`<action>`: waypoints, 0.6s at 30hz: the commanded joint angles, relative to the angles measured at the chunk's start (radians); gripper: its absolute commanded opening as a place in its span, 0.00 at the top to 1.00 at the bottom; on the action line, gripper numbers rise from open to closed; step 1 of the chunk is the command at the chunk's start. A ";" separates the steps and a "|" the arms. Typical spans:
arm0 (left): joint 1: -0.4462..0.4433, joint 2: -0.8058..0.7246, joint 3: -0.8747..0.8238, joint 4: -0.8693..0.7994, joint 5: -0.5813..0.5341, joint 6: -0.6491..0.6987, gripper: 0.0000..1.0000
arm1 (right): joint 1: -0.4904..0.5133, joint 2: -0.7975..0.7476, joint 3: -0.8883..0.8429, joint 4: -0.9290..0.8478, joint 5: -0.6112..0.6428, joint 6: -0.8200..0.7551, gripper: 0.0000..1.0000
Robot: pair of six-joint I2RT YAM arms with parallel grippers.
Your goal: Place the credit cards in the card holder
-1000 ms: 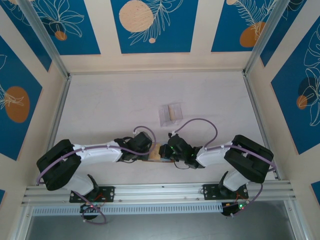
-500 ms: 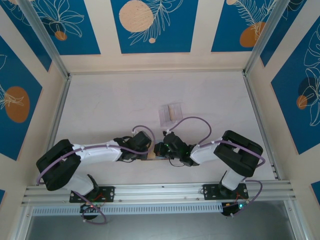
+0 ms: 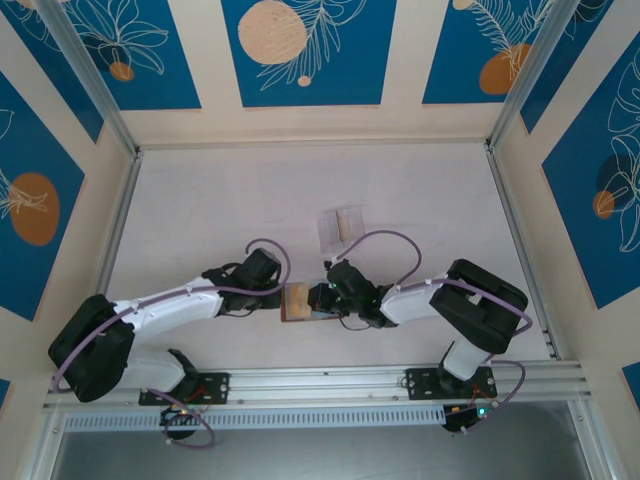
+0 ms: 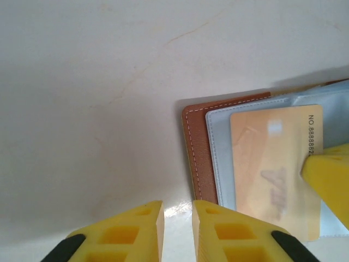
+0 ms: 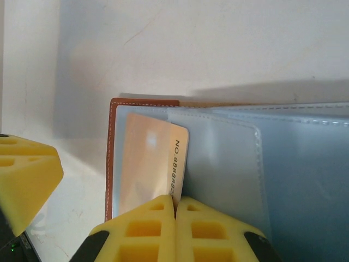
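The step in hand is seating a card in the card holder. The brown leather card holder (image 4: 197, 153) lies open and flat on the pale table (image 4: 82, 82), near its front edge and between the two arms. Its pale bluish clear sleeves (image 5: 229, 164) are fanned out towards the right arm.

A tan card (image 5: 150, 164) with a printed number along one edge lies face up within the outline of the end sleeve, next to the stitched brown border. It looks hazy, as if under the clear film. How far in it sits cannot be told.

The right gripper (image 5: 175, 215) is clenched tight, its yellow fingertips set against the near end of the tan card. Whether it nips the corner or only pushes on it cannot be told. The left gripper (image 4: 177, 226) is just beside the card holder's free edge, low over the table. Its fingers are slightly parted and grasp nothing.

Judging from this, the next move calls for a short, flat push along the sleeve. The left gripper may need to steady the leather edge so the holder does not slide.

Farther back on the table, well apart, stands a clear plastic stand (image 3: 340, 228) with something tan in it, too small to identify.
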 commanded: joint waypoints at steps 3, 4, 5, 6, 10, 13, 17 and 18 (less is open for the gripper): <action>0.008 0.076 0.018 0.018 0.069 0.062 0.83 | 0.002 0.019 0.020 -0.203 -0.040 -0.071 1.00; 0.009 0.098 0.020 0.025 0.076 0.068 0.84 | 0.002 0.017 0.029 -0.218 -0.040 -0.081 1.00; 0.009 0.116 0.016 0.040 0.083 0.069 0.84 | 0.001 0.017 0.039 -0.233 -0.040 -0.091 1.00; 0.008 0.128 0.013 0.051 0.087 0.068 0.84 | 0.001 0.015 0.044 -0.245 -0.042 -0.098 1.00; 0.008 0.162 -0.002 0.074 0.080 0.064 0.85 | -0.002 0.010 0.072 -0.280 -0.070 -0.125 0.97; 0.008 0.165 -0.020 0.091 0.078 0.057 0.85 | -0.013 -0.008 0.089 -0.287 -0.123 -0.156 0.93; 0.008 0.170 -0.032 0.095 0.066 0.045 0.85 | -0.050 -0.056 0.127 -0.338 -0.189 -0.196 0.87; 0.009 0.173 -0.034 0.097 0.062 0.042 0.85 | -0.064 -0.070 0.132 -0.354 -0.207 -0.204 0.86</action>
